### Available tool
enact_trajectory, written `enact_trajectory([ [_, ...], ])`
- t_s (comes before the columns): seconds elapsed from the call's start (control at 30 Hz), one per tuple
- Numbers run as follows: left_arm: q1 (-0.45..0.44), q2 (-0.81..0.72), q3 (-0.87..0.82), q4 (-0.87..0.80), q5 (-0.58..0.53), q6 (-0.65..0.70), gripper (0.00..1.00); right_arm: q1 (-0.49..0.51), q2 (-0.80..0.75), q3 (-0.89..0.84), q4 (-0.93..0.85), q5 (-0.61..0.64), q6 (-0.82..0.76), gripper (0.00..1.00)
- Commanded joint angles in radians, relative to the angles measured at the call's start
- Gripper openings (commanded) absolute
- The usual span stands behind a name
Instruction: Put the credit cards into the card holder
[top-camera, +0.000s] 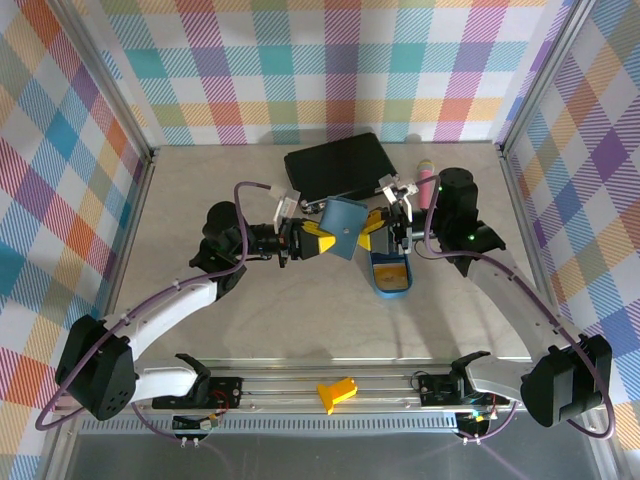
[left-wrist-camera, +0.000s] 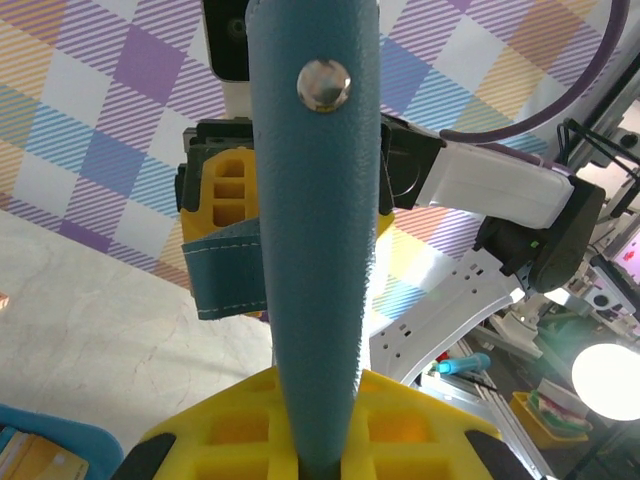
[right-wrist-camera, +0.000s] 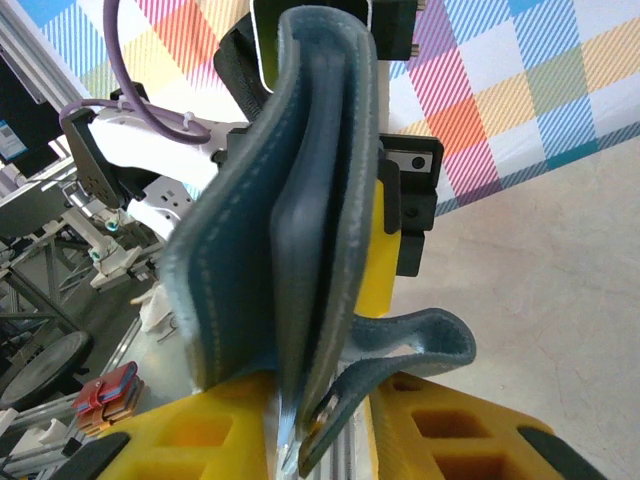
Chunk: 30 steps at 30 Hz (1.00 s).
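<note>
Left wrist, card holder (left-wrist-camera: 315, 250) stud (left-wrist-camera: 323, 85), overhead, case (top-camera: 335, 165)

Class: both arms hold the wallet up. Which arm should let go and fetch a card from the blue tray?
Probably right. The tray with cards lies just by the right jaws; the left jaws are farther off and clamp the wallet.
</note>
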Motion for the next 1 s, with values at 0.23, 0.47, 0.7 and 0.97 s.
enact_trajectory([
  [0.23,-0.041,0.029,0.009,0.093,0.024,-0.053,0.00,0.014,0.003,-0.028,0.155,0.002,0.060,0.17],
  [0.47,-0.009,-0.047,-0.008,-0.099,-0.060,0.054,0.65,0.014,-0.045,-0.026,-0.021,0.173,-0.040,0.00],
  [0.7,0.089,-0.315,-0.012,-0.626,-0.326,0.326,0.73,0.068,-0.079,0.061,-0.456,0.871,-0.008,0.00],
  [0.97,0.099,-0.441,-0.079,-0.782,-0.508,0.321,0.72,0.279,0.032,0.203,-0.823,1.412,0.270,0.00],
])
